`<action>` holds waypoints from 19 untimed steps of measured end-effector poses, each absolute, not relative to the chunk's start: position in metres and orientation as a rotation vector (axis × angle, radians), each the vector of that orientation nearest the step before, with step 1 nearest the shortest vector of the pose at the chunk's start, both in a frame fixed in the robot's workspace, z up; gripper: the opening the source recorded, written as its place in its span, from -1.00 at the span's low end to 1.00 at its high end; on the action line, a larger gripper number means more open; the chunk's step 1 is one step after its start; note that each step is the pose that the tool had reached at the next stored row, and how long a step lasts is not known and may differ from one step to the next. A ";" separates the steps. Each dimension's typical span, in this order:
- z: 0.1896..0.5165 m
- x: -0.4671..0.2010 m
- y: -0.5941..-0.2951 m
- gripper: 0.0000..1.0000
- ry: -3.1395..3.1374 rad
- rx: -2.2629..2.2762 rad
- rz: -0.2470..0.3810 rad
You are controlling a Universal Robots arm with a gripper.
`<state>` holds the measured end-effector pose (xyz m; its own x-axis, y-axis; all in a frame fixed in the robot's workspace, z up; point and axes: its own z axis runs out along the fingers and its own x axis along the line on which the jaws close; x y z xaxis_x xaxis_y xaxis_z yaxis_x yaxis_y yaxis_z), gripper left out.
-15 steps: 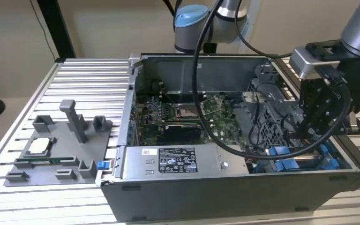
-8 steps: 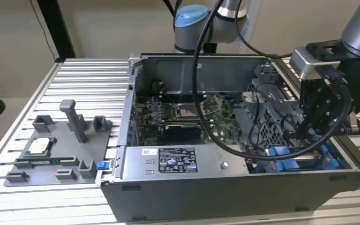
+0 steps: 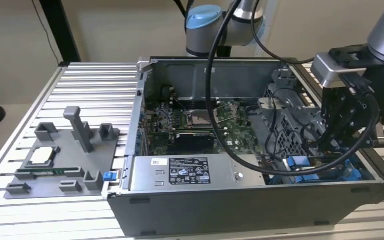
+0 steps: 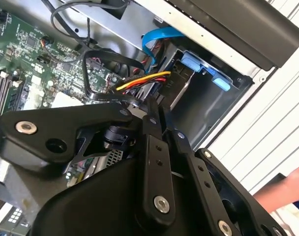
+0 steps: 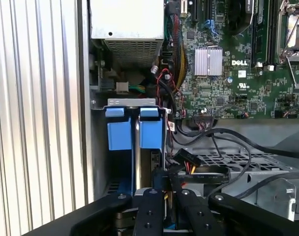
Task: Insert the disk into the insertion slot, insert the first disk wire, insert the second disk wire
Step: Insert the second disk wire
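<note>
Ribbed tabletop [image 3: 78, 80]; open computer case [image 3: 245, 200].
Claw [image 5: 165, 184] pinching power connector [image 5: 188, 161] beside insertion slot [image 5: 132, 105]; misalignment risks bent contacts.

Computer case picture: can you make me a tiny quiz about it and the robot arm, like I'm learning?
1. True or false: the gripper is down inside the open computer case.
2. Pick one: what colour are the two plastic tabs in the bay near the gripper? A red, B blue, C green.
3. Fill the gap: the grey tray sits on the slatted table at the exterior view's ____ of the case.

Key: 1 true. 2 B. 3 left.
</note>
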<state>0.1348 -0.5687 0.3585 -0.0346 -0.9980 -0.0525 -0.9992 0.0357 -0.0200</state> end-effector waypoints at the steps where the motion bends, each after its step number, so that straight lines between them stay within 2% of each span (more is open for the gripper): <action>1: 0.359 0.135 -0.569 -1.00 2.223 -2.146 0.034; 19: 0.351 0.135 -0.570 -1.00 2.231 -2.133 0.029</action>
<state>0.1346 -0.5702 0.3507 -0.0443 -0.9976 -0.0527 -0.9987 0.0457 -0.0241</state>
